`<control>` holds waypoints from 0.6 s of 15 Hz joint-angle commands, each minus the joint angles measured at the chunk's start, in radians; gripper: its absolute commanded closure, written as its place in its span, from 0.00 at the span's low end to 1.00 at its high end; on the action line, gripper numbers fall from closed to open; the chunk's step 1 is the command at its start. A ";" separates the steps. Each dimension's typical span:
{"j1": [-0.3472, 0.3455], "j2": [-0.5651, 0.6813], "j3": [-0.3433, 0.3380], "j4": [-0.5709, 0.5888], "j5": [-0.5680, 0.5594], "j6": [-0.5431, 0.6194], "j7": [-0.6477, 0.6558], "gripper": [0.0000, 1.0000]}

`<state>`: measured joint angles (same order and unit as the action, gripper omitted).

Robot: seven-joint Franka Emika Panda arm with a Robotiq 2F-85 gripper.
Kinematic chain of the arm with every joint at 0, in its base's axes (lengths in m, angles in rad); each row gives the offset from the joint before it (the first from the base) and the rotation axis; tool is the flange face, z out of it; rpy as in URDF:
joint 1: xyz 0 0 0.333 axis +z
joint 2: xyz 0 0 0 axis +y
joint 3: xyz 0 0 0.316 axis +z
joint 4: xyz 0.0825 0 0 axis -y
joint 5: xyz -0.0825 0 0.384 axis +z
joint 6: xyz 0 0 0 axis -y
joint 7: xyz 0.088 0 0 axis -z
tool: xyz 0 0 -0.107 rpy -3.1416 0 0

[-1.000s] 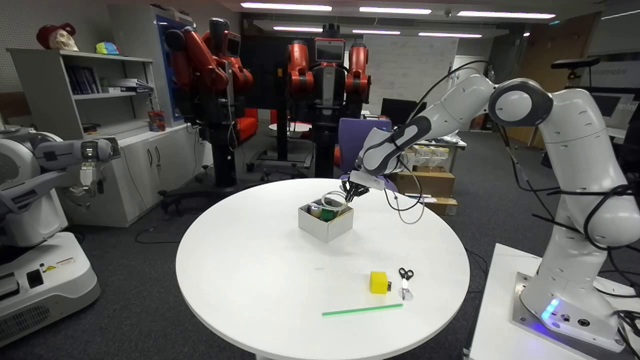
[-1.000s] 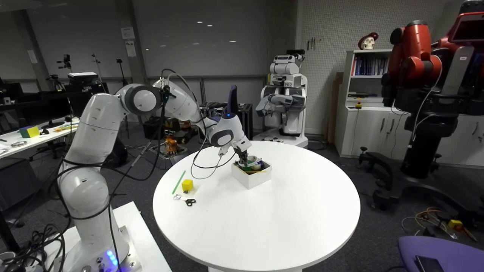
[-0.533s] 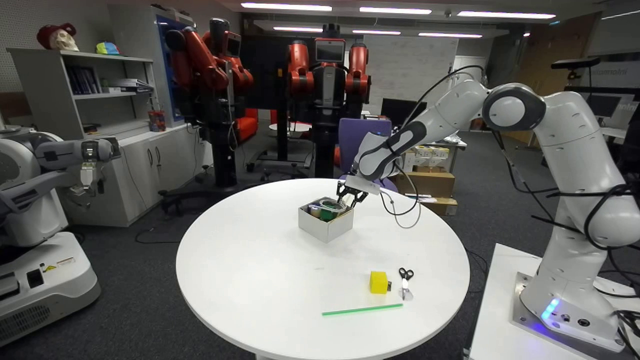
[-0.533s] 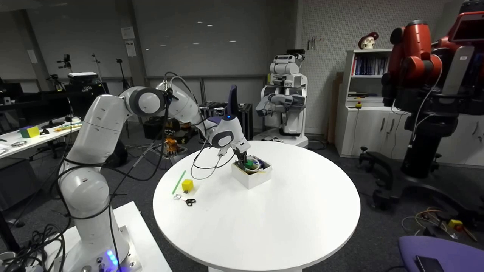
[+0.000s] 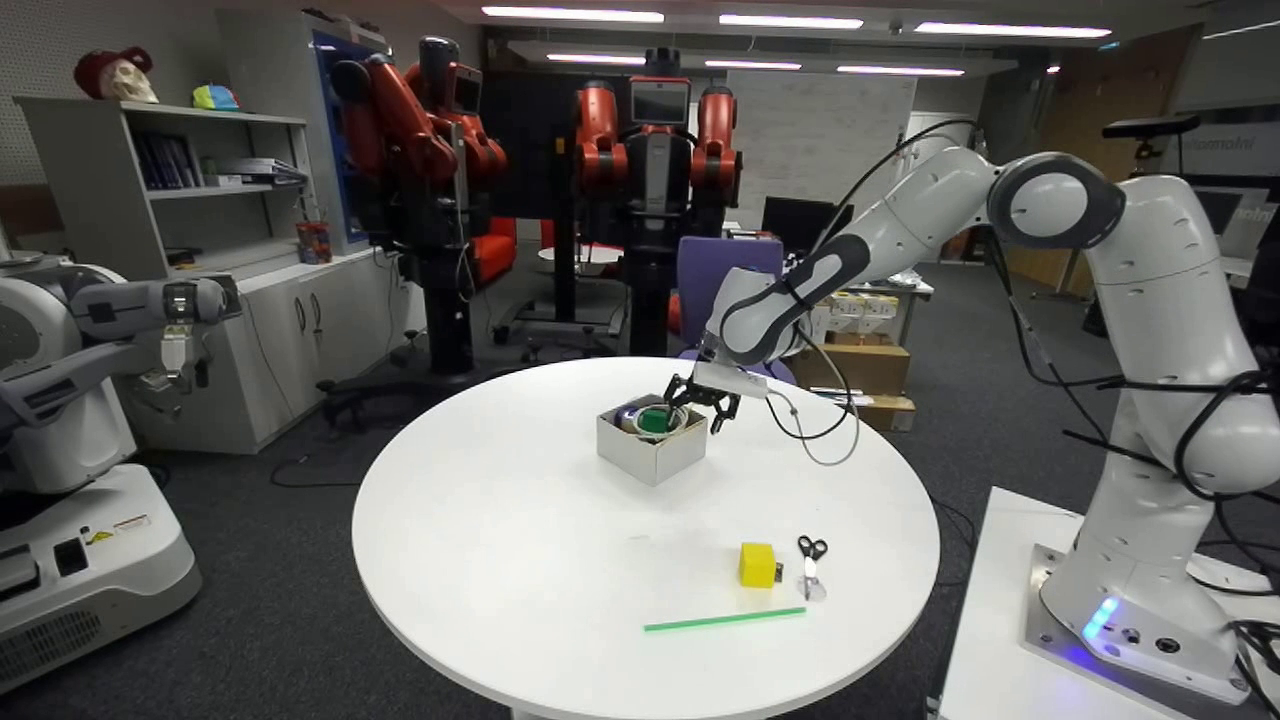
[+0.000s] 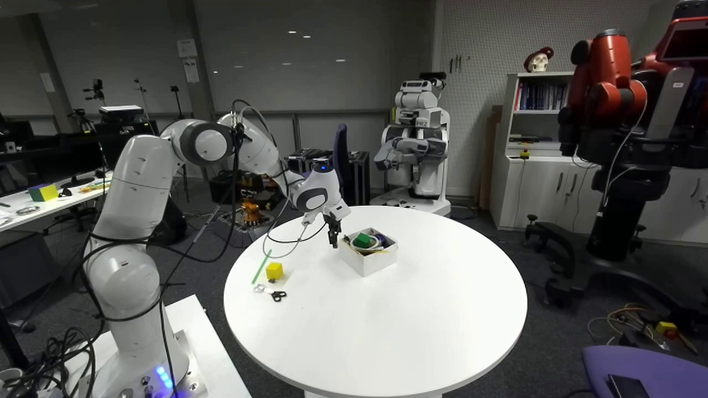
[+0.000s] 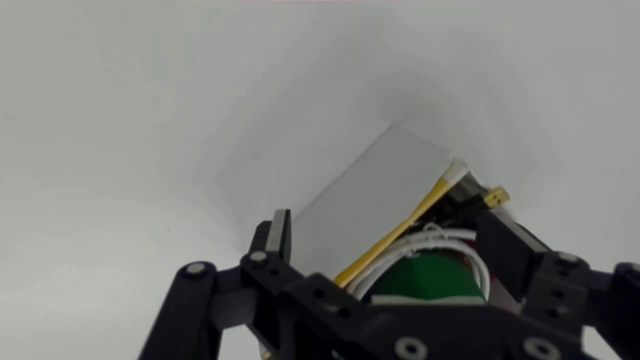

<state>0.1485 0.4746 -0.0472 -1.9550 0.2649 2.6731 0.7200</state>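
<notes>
a round white table bears the work, and over it stretches the white arm, elbow high, forearm sloping down, wrist bent downwards. at the end of that reach stands an open-topped white box that looks like thin card — light, fairly stiff, likely to slide or dent if knocked; its walls would be the place to take hold. the gripper hangs near one edge of the box, pointing down a little aslant, its fingers spread wide and holding nothing; whether they brush the box cannot be told. inside the box lies a coil of white cable, curving around a dark green block. the coil should be light, springy and hard to break, perhaps a bit slick, and is best pinched across several strands at its outer bend — a single strand could drag the loops apart. the block seems rigid, so two opposite sides would suit it. a yellow strip runs along the inner wall, and a small gold-coloured plug shows at the corner.
</notes>
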 commanded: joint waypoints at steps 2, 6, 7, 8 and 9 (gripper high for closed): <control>-0.004 -0.127 0.051 -0.158 -0.005 -0.078 -0.065 0.00; 0.006 -0.121 0.070 -0.210 -0.015 -0.131 -0.095 0.00; 0.011 -0.119 0.071 -0.227 -0.016 -0.138 -0.097 0.00; 0.013 -0.120 0.075 -0.246 -0.014 -0.146 -0.102 0.00; 0.014 -0.128 0.081 -0.274 -0.010 -0.148 -0.111 0.00</control>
<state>0.1615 0.3998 0.0247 -2.1425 0.2646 2.5515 0.6393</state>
